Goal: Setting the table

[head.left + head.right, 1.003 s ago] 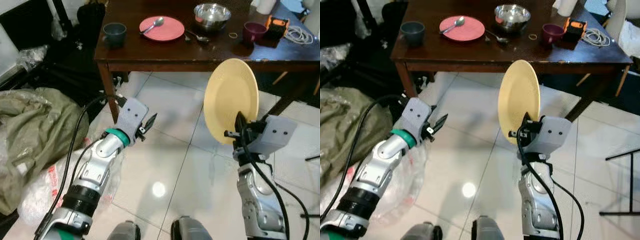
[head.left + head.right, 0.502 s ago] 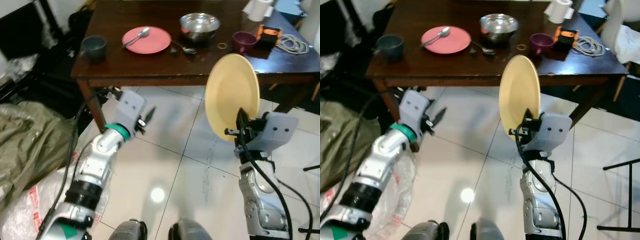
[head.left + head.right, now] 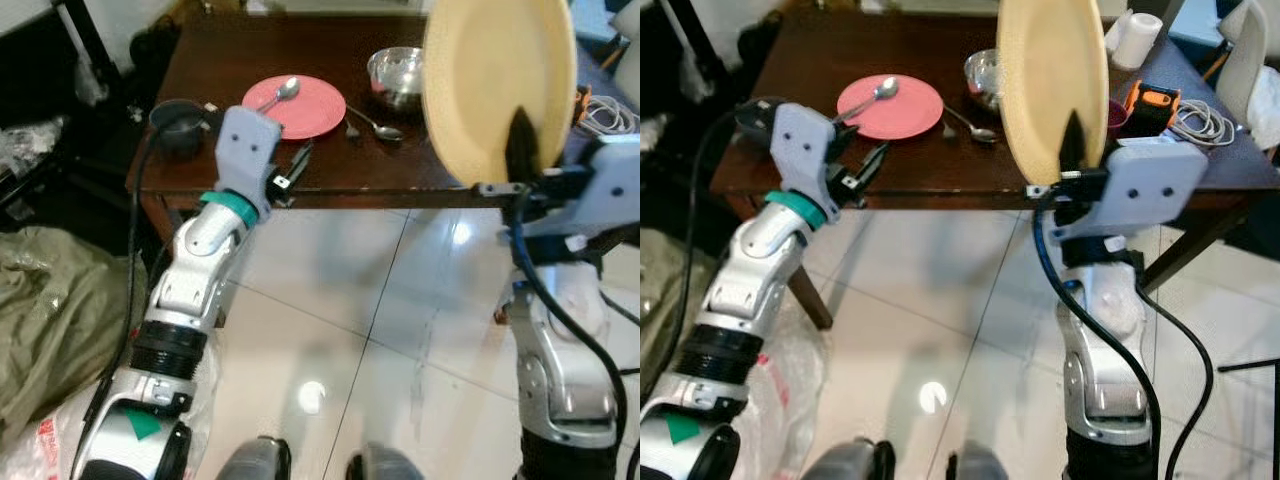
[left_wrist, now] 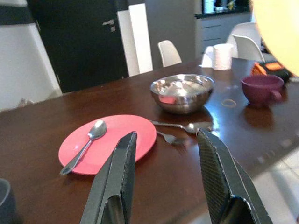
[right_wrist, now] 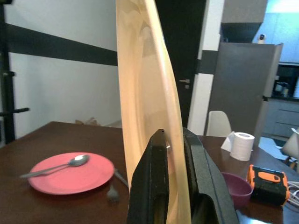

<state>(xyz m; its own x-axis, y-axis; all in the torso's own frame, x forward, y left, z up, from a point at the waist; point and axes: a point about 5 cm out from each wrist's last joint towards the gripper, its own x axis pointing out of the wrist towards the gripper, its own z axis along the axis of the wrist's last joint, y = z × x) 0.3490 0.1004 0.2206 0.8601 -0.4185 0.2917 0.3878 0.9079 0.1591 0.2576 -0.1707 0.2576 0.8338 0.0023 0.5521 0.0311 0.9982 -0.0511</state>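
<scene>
In the head views the right gripper (image 3: pixel 518 140) pinches the rim of the round, matte yellow plate (image 3: pixel 497 85), now lifted on edge above the near side of the dark wooden table (image 3: pixel 930 175), while the whole scene sits nearer than a second ago. The left wrist view looks past the left gripper (image 4: pixel 167 140), fingers spread and empty, at a glossy pink plate (image 4: pixel 108 143) carrying a spoon (image 4: pixel 86 145), a shiny steel bowl (image 4: pixel 182 92) and a purple cup (image 4: pixel 261 88). The right wrist view shows the yellow plate edge-on between two black fingers (image 5: pixel 154 177), a paper roll (image 5: pixel 241 145) behind.
</scene>
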